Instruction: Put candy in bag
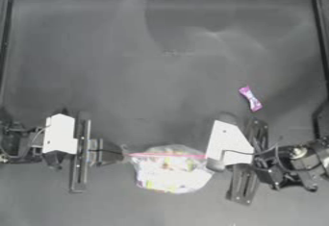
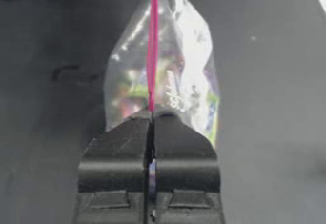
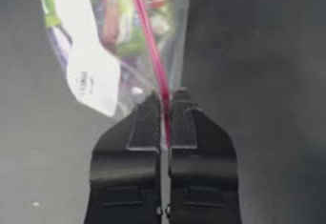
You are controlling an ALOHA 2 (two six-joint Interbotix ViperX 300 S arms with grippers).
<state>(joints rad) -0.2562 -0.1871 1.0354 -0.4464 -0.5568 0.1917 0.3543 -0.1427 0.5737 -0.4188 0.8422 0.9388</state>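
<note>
Near-centre strip of the table [image 1: 160, 52] is blocked: the bag [image 1: 168, 169] is stretched between the left gripper [image 1: 122, 155] and the right gripper [image 1: 212, 163], both clamped on the pink strip [image 1: 164, 155] (closed tight in both wrist views). No passage is left between the two along that line. The candy [image 1: 250, 98] lies apart, beyond the right gripper, with bare table all round it. The whole far half can be crossed freely.
</note>
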